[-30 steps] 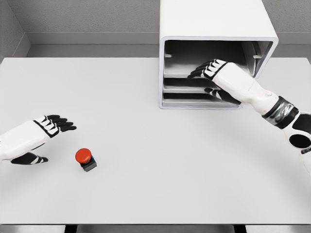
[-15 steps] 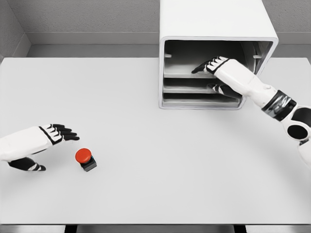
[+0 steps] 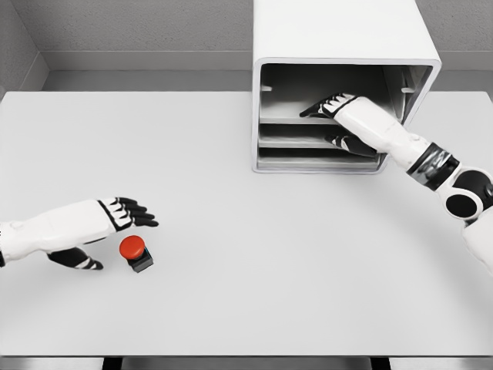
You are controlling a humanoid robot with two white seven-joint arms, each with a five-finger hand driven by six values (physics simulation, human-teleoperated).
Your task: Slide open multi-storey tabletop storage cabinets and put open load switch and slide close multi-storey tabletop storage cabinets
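The load switch (image 3: 135, 251), a red round button on a small black base, stands on the white table (image 3: 246, 254) at the lower left. My left hand (image 3: 115, 223) hovers just left of and above it, fingers stretched out flat, holding nothing. The white storage cabinet (image 3: 339, 46) stands at the back right with its front open, showing stacked trays (image 3: 296, 139). My right hand (image 3: 335, 116) reaches into it, fingers lying on the upper tray's front edge and thumb under it on a lower tray. A firm grip is not visible.
A grey wall (image 3: 139, 31) runs behind the table. The table's front edge (image 3: 246, 356) lies at the bottom of the view.
My left hand has slid right and now reaches over the load switch. My right hand has gone slightly deeper into the cabinet, on the upper tray.
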